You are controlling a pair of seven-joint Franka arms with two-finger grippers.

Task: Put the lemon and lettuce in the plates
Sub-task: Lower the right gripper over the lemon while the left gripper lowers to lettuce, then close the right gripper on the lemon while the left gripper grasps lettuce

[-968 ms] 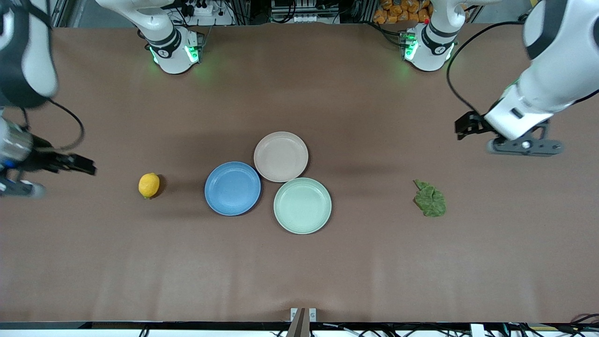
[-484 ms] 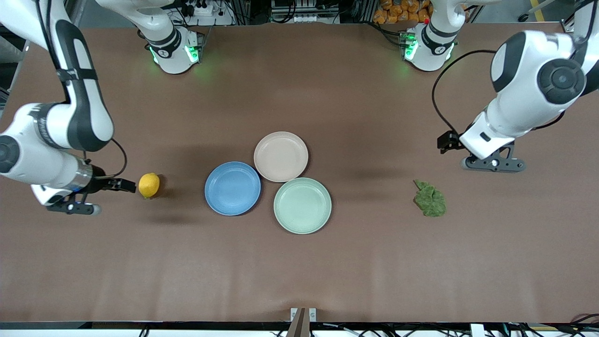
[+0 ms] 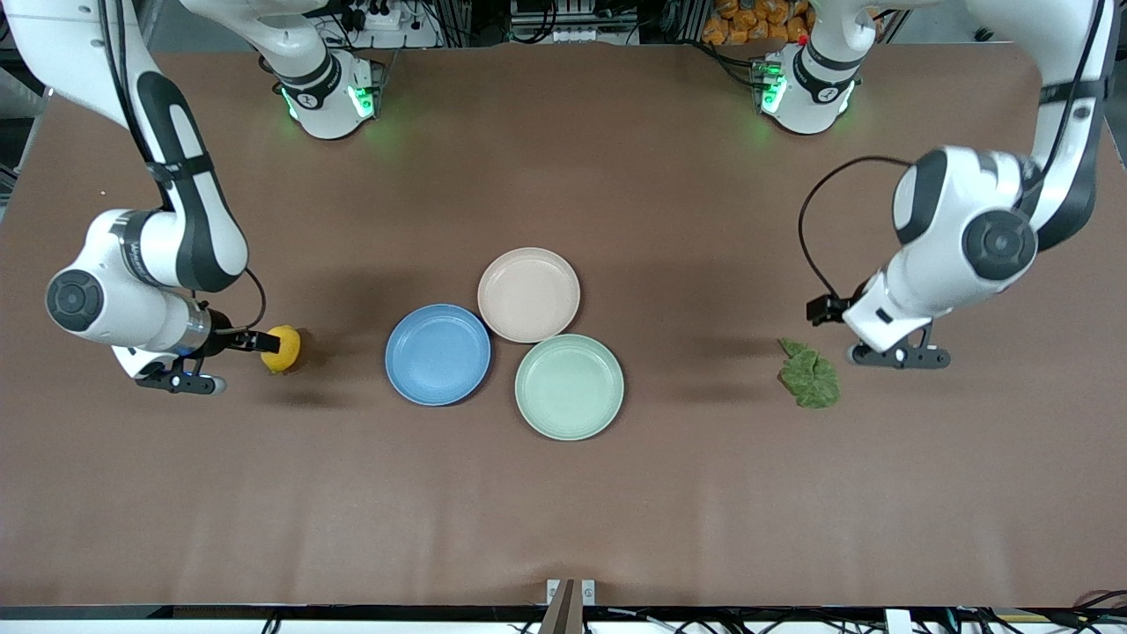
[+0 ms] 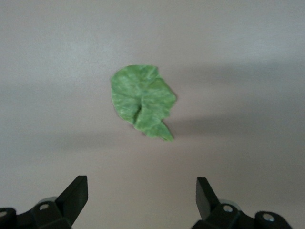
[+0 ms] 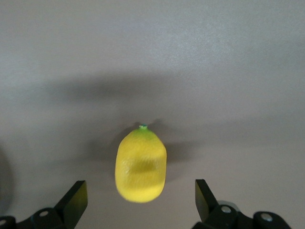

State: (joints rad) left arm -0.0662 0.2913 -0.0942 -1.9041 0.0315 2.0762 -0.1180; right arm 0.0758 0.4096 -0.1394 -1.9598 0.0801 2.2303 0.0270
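Both end effectors are spread wide and hold nothing. Right end effector [image 5: 138, 200] is still well above the table, above and beside the lemon [image 3: 282, 348], on the side toward the right arm's end of the surface [image 3: 563, 511]; in the right wrist view the lemon [image 5: 141, 164] lies ahead of the two fingertips [image 5: 76, 195] and centred between them, with its long axis pointing along the approach line, green stem end away from the fingers. So the fingers would close across its short width — they still have to come down to it. Left end effector [image 4: 142, 198] is near the lettuce [image 3: 810, 374], on the side toward the left arm's end; in the left wrist view the lettuce [image 4: 143, 101] is farther ahead of the fingers, flat on the surface. The blue plate [image 3: 438, 354] and the beige-pink plate [image 3: 528, 294] touch each other at the middle, both empty, with a mint-green plate [image 3: 569, 387] beside them. The blue plate is the closer one to the lemon.
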